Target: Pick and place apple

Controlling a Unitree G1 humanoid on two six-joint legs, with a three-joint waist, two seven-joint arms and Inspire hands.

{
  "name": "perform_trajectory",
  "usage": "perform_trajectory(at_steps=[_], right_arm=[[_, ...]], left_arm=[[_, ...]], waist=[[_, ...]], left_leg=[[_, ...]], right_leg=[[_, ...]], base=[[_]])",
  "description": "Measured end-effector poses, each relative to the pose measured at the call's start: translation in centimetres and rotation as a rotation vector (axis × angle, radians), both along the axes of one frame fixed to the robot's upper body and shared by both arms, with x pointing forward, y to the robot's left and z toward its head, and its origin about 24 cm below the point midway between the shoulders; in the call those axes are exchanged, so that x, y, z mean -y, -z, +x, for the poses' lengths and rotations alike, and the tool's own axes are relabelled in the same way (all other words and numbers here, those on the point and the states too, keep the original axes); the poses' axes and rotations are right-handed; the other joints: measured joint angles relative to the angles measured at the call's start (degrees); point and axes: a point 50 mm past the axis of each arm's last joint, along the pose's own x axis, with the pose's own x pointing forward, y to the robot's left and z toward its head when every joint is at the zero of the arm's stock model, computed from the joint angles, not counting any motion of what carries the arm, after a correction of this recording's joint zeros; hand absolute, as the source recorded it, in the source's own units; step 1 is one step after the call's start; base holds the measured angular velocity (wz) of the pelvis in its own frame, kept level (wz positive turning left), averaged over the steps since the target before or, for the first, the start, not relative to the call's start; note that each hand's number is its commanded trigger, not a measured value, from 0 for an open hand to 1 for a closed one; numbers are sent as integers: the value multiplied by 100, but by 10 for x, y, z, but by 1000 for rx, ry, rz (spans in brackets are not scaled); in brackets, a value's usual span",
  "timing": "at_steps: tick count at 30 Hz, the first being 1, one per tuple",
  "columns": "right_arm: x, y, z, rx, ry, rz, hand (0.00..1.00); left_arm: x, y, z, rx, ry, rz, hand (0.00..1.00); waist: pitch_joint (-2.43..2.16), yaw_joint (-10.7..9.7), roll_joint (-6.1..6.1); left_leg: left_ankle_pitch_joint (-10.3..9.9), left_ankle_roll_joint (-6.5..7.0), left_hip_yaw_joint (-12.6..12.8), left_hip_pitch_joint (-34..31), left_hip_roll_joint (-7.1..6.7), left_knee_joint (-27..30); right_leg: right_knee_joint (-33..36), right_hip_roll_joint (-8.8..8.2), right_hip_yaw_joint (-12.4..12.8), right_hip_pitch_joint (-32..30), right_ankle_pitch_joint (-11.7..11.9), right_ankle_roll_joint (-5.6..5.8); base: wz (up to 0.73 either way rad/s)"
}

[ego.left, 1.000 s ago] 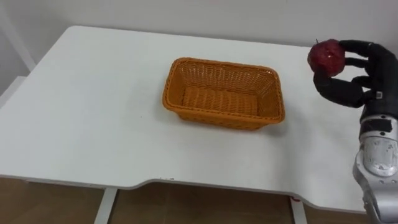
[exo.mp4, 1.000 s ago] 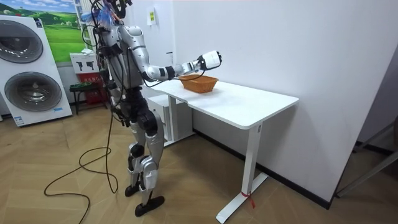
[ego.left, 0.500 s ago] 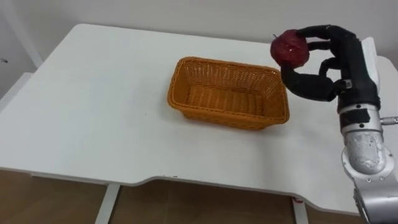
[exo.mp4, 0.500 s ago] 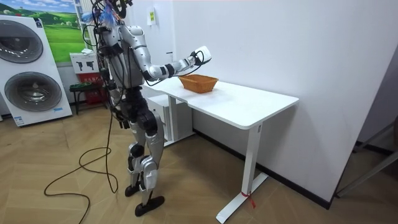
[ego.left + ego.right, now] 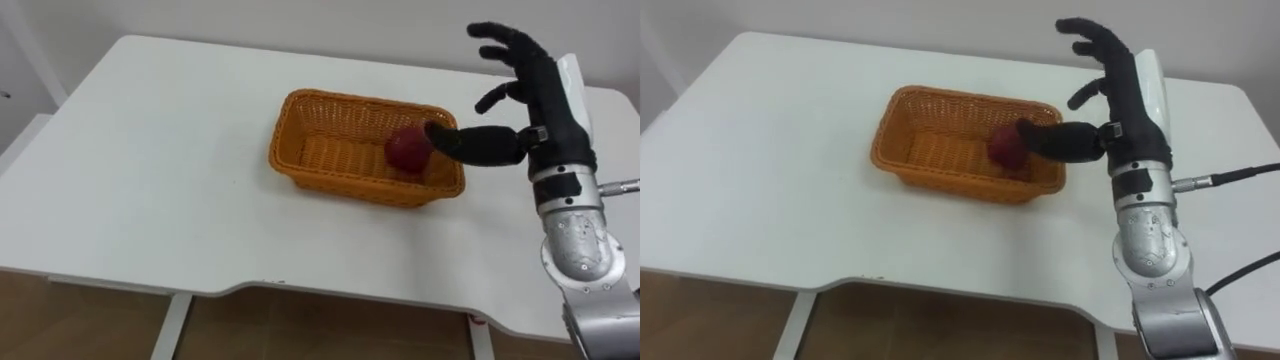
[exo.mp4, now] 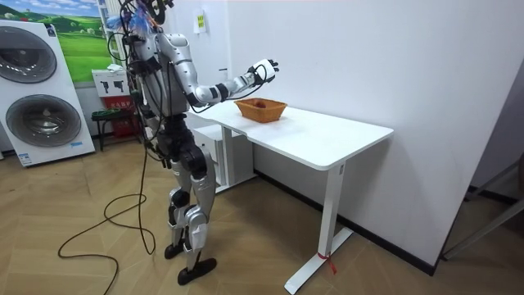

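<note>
A dark red apple (image 5: 406, 150) lies inside the orange wicker basket (image 5: 330, 120), toward its right end, also seen as the apple (image 5: 1007, 146) in the basket (image 5: 930, 115). My right hand (image 5: 525, 90) hovers just above and right of the basket's right end, fingers spread and bent, thumb pointing toward the apple, holding nothing; it shows too as the hand (image 5: 1120, 85). In the room view the robot stands at the table's end with the right hand (image 6: 264, 70) stretched over the basket (image 6: 261, 109).
The basket sits mid-table on a white table (image 5: 150, 170) with a curved front edge. A wall runs behind the table. In the room view washing machines (image 6: 45, 90) stand at the room view's left, behind the robot.
The right hand carried the apple leftward over the basket and let go; its fingers went from curled round the apple to spread. The apple now lies in the basket.
</note>
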Motion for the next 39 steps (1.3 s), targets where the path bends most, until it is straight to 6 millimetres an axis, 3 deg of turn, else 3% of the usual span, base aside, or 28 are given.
perform_trajectory(at_steps=[10,14,19,23,26,29,30,35,39], right_arm=[[2,1,-1,-1,7,25,0],[13,-4,-2,44,78,62,0],[53,-21,-11,180,283,151,0],[86,-21,-21,250,476,192,0],[107,-22,-32,310,639,213,0],[128,-26,-48,374,794,215,0],[138,-23,-55,385,869,216,0],[176,9,-88,301,1165,243,0],[191,55,-110,127,1351,405,0]], left_arm=[[-2,0,-5,-3,-2,10,0],[-3,-1,-12,-6,-9,24,0],[-11,-3,-22,-2,-82,39,0],[-14,-4,-29,2,-106,55,0],[-15,-4,-31,3,-120,62,0],[-18,-6,-37,-5,-154,75,0],[-20,-6,-39,-8,-170,83,0],[-24,-8,-40,-9,-201,102,0],[-26,-9,-38,-7,-210,125,0]], waist=[[-20,-67,-34],[-9,-94,-82],[-2,-229,-148],[3,-373,-141],[10,-502,-86],[-31,-693,-3],[-49,-736,2],[-51,-842,-22],[-43,-890,-120]], left_leg=[[0,0,1,27,3,-19],[0,0,-9,79,-8,-30],[0,0,-6,106,-9,-41],[-1,-1,0,109,-6,-25],[-3,-3,72,101,15,-36],[-2,-2,93,76,13,-68],[0,-3,111,86,13,-94],[4,-3,188,109,13,-145],[4,-3,287,171,27,-172]], right_leg=[[-11,4,-2,16,0,0],[-49,-3,-25,93,0,1],[-112,-5,-37,146,2,3],[-109,-3,-40,149,3,4],[-94,2,-3,94,7,0],[-93,0,16,30,11,-1],[-90,8,54,41,11,-1],[-97,24,218,5,11,0],[-98,38,310,7,12,-1]], base=[[0],[2],[0],[-1],[-12],[-5],[-11],[-11],[-13]])
